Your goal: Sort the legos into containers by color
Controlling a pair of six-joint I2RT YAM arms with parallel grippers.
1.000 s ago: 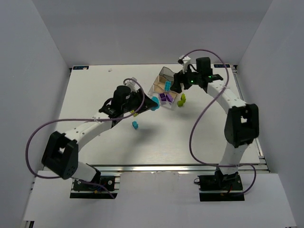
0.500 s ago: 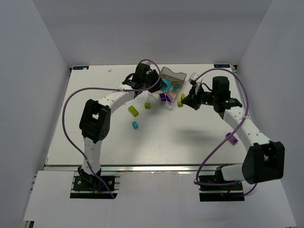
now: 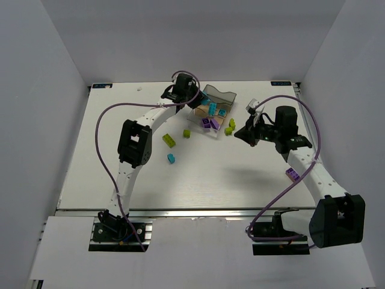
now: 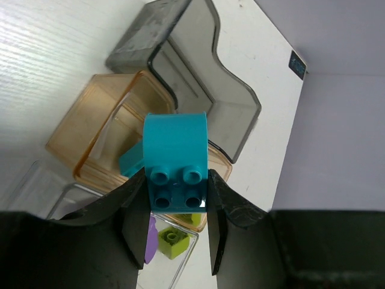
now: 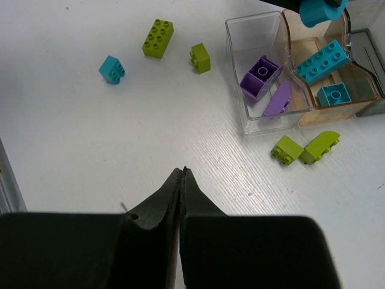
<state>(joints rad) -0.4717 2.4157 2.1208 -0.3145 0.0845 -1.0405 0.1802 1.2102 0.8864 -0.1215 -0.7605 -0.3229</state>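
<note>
four green legos [image 5: 157, 38], four cyan legos [image 5: 321, 61], three purple legos [image 5: 260, 76].

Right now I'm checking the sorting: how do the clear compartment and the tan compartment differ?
The clear compartment is colourless; the tan compartment is amber-tinted. The clear one holds two purple bricks; the tan one holds two cyan bricks. The left gripper holds another cyan brick above the tan one, not the clear one. Both sit side by side in one tray, and neither holds green.
</note>
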